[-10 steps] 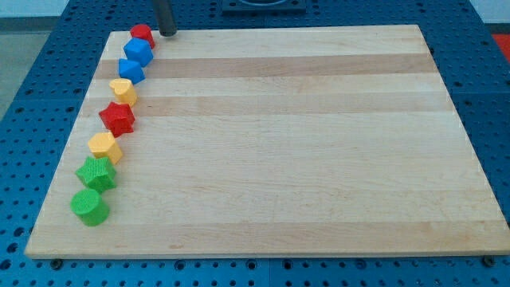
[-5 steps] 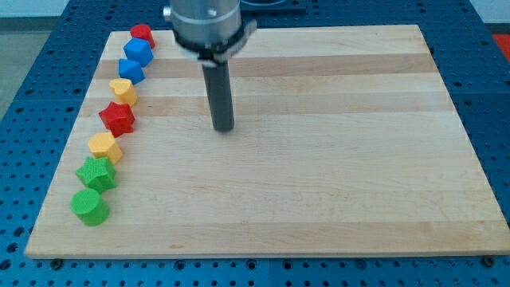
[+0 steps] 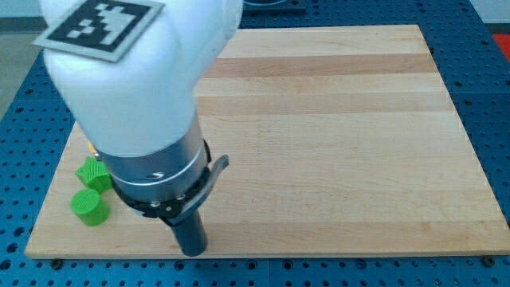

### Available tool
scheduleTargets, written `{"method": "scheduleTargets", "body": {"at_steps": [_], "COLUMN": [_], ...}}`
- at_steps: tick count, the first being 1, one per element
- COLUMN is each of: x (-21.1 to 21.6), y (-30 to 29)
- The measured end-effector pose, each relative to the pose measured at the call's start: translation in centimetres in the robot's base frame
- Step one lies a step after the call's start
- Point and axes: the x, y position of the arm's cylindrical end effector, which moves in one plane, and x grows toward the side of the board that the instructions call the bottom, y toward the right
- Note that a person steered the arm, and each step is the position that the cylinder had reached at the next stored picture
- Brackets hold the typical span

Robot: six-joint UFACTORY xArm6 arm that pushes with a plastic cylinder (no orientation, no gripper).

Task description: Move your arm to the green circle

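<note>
While my tip (image 3: 192, 250) is pressing down close to the near edge of the wooden board (image 3: 335, 151), it is sitting to the right of the green circle (image 3: 88, 207), near it but clearly apart, with a strip of bare wood showing between the two. Having no jaws or fingers at all, the arm is ending in a plain dark rod (image 3: 188, 232) and is gripping nothing. That rod is rising into a dark metal collar (image 3: 159, 179), and above the collar a bulky white arm housing (image 3: 135, 76) is filling the left part of the scene, carrying a black-and-white patterned marker (image 3: 100, 24) on its top face. The green circle is lying by the near left corner of the board, standing flat on the wood as a short cylinder. Just behind it, slightly farther away and almost touching it, a second green block (image 3: 93, 173) is showing; its right side is going behind the collar, so I cannot tell its full shape. The white housing is hiding the rest of the board's left edge, so whatever is lying there cannot be made out. Around the board, a blue perforated table top (image 3: 486, 96) is showing on every side.
</note>
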Motion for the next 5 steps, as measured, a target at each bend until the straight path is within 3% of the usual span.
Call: {"method": "scheduleTargets", "body": {"at_steps": [2, 5], "x": [0.1, -0.1], "y": [-0.4, -13.2]}}
